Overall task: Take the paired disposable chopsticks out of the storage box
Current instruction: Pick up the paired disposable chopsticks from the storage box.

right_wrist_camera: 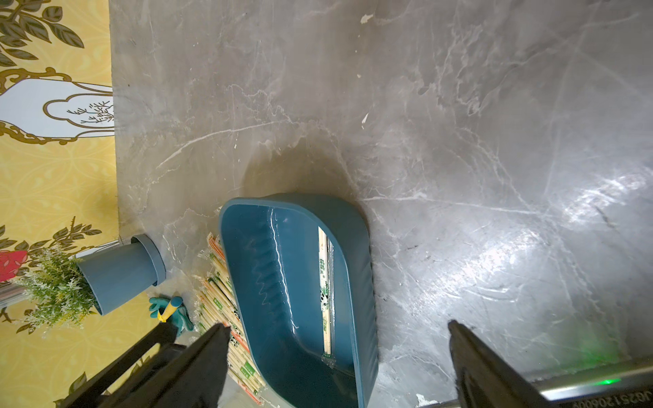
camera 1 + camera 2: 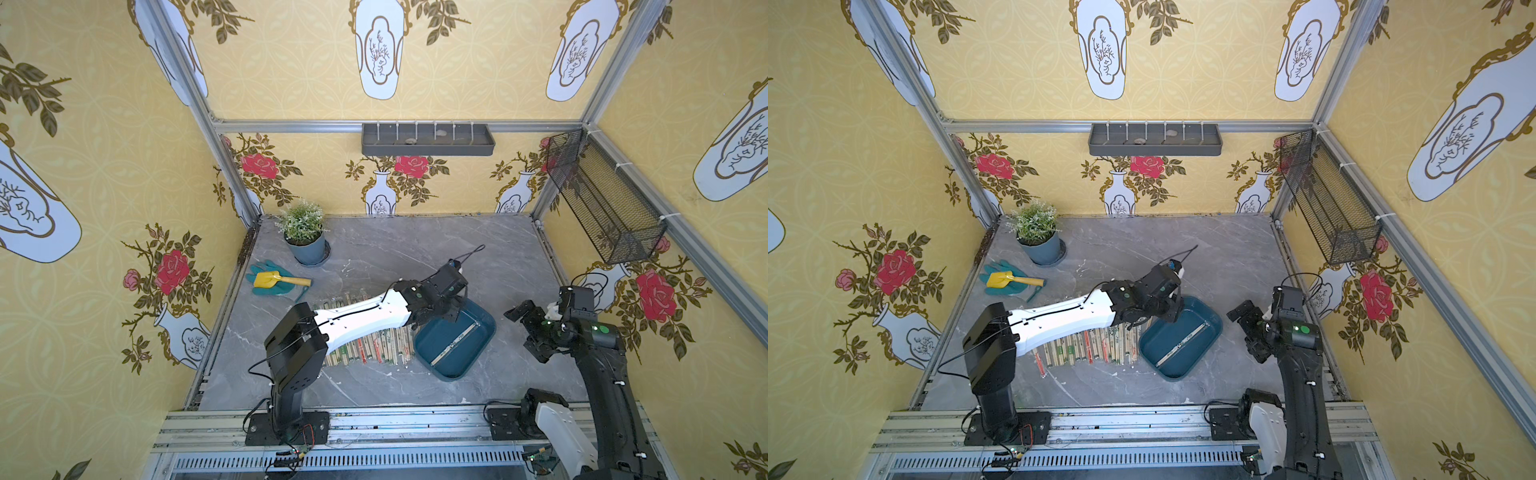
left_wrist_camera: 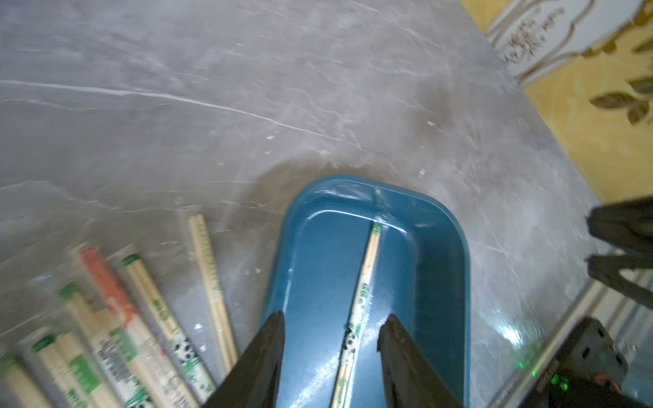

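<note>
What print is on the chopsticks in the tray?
Chopsticks: green marks, black-and-white panda; clearest in left wrist view.

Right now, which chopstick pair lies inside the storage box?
The lone panda-printed pair on the storage box floor, under the left gripper; all others lie on the table beside it.

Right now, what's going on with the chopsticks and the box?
The left gripper is over the box, jaws open and holding nothing. In its wrist view, the one pair lying in the box shows between the jaws. A row of pairs lies on the table beside the box. The right gripper is open and empty, off on the box's other side and touching nothing.
</note>
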`<action>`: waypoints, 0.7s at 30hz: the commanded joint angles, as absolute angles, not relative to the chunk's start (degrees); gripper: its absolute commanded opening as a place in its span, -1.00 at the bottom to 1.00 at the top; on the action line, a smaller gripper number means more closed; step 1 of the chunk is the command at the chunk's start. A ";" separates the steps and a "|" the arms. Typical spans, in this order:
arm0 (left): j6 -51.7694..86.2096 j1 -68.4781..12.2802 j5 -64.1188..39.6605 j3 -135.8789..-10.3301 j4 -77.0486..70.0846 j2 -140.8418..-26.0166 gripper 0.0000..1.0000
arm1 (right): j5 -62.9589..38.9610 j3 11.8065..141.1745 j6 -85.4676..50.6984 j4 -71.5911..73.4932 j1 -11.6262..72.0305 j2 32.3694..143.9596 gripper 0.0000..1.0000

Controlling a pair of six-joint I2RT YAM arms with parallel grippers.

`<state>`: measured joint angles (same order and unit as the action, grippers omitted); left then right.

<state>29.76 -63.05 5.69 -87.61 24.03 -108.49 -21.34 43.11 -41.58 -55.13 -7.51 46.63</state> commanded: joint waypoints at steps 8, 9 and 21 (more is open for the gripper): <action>22.16 -66.66 -2.21 -90.44 25.53 -117.11 -0.01 | -19.12 40.36 -42.31 -57.40 -7.60 43.52 0.95; 21.75 -66.79 -2.68 -90.67 25.89 -117.93 -0.01 | -19.09 40.37 -42.39 -57.50 -7.56 43.35 0.95; 20.92 -66.98 -2.04 -92.59 27.81 -126.03 -0.01 | -19.00 40.68 -42.45 -57.68 -7.59 43.33 0.95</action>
<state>21.54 -67.00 -2.11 -91.96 26.37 -124.46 -19.42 40.42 -42.15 -57.74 -7.57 43.18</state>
